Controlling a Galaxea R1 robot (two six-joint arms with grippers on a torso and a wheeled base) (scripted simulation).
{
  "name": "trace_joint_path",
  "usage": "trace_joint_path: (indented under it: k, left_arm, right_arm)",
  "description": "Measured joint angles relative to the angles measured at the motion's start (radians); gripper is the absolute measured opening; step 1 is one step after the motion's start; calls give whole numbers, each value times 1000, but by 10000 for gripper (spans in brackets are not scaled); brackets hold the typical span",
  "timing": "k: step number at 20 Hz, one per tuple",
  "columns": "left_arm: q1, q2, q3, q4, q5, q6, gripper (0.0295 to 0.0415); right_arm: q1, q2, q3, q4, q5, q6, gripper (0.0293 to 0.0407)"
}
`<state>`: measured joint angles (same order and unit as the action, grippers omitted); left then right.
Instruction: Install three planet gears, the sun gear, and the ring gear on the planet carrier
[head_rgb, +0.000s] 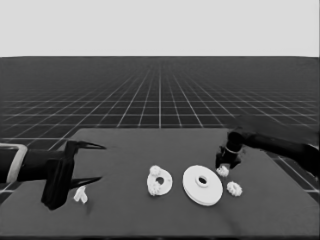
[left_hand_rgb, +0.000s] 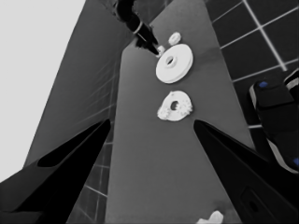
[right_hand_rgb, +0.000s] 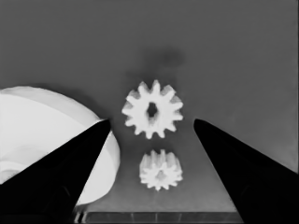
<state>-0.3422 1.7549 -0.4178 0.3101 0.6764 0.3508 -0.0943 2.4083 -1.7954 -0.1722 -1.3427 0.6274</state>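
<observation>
Your right gripper (head_rgb: 226, 165) hangs low over the surface (head_rgb: 150, 220) toward its right edge, fingers spread wide with nothing between them yet. In the right wrist view two loose gears sit in the gap: the farther gear (right_hand_rgb: 153, 109) lies flat with its bore showing, the nearer gear (right_hand_rgb: 161, 170) just beside it. The larger round part (head_rgb: 202, 185) lies just beside the left finger.

Step in hand, as I read it: picking one loose gear. To do it well, centre the fingers on one gear only (the two lie close, so a sloppy descent could nudge the other), keep the left finger clear of the larger round part's rim, and come straight down before closing across the teeth.

The smaller round part (head_rgb: 159, 181) lies near the middle of the surface, toward the front edge, with gears already on it (left_hand_rgb: 174, 107). Two appear seated; I judge this from lumps at its rim and can't confirm how well they sit.

Your left gripper (head_rgb: 87, 162) waits over the left end, fingers spread, holding nothing. A thin white piece (head_rgb: 80, 195) lies under it, not held.

Count: round parts, two. Gears, two loose plus what looks like two mounted. Thin white piece, one.
</observation>
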Motion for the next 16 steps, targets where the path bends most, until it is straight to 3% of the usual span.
trace_joint_path:
  k: [3, 8, 10, 16]
  left_arm:
    - [0, 0, 0, 0, 0, 0, 385]
    - [0, 0, 0, 0, 0, 0, 385]
    - [0, 0, 0, 0, 0, 0, 385]
    - [0, 0, 0, 0, 0, 0, 385]
  right_arm:
    - [-51, 33, -66, -20, 45, -24, 385]
    - [-60, 41, -83, -23, 56, -31, 385]
    - [-60, 42, -84, -23, 56, -32, 315]
    - [-60, 42, -84, -23, 57, -32, 312]
